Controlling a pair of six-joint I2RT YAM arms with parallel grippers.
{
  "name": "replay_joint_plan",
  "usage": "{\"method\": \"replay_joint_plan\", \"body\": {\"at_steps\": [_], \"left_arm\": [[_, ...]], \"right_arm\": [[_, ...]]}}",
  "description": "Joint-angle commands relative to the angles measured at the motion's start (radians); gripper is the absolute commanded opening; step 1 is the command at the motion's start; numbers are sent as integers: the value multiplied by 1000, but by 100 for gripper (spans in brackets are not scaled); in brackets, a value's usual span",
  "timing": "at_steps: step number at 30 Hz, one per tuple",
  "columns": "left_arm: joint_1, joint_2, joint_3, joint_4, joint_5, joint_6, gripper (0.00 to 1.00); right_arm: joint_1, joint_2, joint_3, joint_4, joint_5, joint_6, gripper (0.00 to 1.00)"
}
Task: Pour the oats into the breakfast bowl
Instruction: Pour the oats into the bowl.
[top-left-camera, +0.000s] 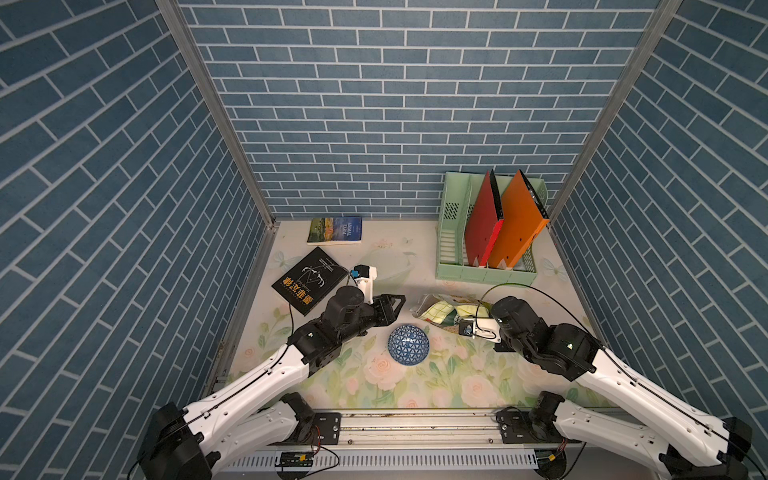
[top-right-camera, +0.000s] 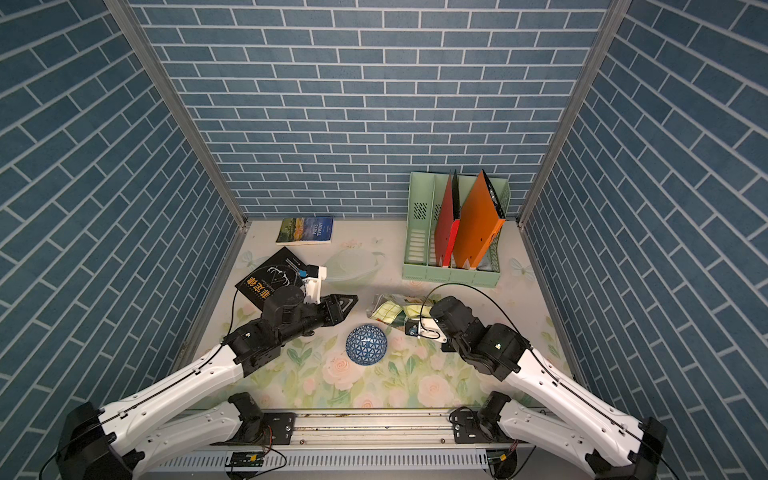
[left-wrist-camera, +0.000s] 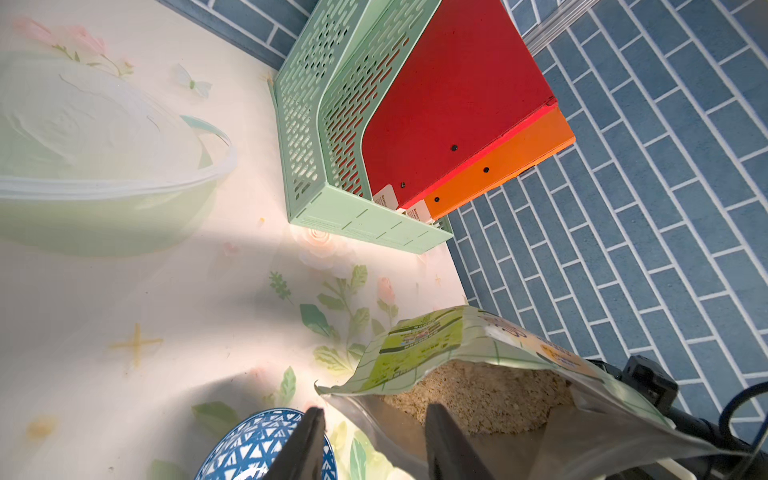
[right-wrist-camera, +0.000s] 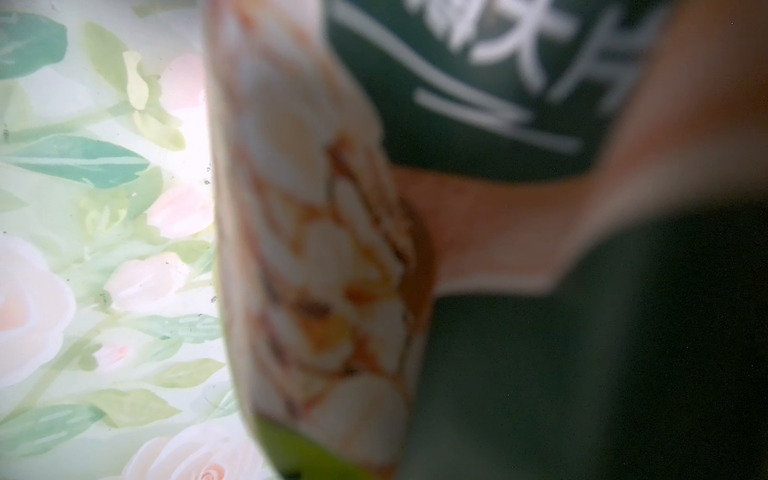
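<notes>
Two hands at the bag (top-left-camera: 436, 309), oats (left-wrist-camera: 478, 395) inside: right hand (top-left-camera: 455, 321) gripping it, left hand (left-wrist-camera: 376, 411) parted at its open lip, near breakfast bowl (top-left-camera: 408, 345).

The left arm (top-left-camera: 249, 380) and right arm (top-left-camera: 623, 388) wear glossy white shells dotted with small screw holes, linked by bulky black joints (top-left-camera: 345, 309) with tiny green lights (top-left-camera: 309, 333). Thin black cables (top-left-camera: 536, 291) trail along them. The left gripper (top-left-camera: 401, 300) is black, its fingers triangular open frames.
</notes>
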Motion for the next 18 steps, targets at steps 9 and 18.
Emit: {"method": "replay_joint_plan", "body": {"at_steps": [9, 18], "left_arm": [[-40, 13, -86, 149, 2, 122, 46], [-86, 11, -132, 205, -100, 262, 55]], "right_arm": [[5, -10, 67, 64, 24, -85, 0], [13, 20, 93, 25, 30, -114, 0]]}}
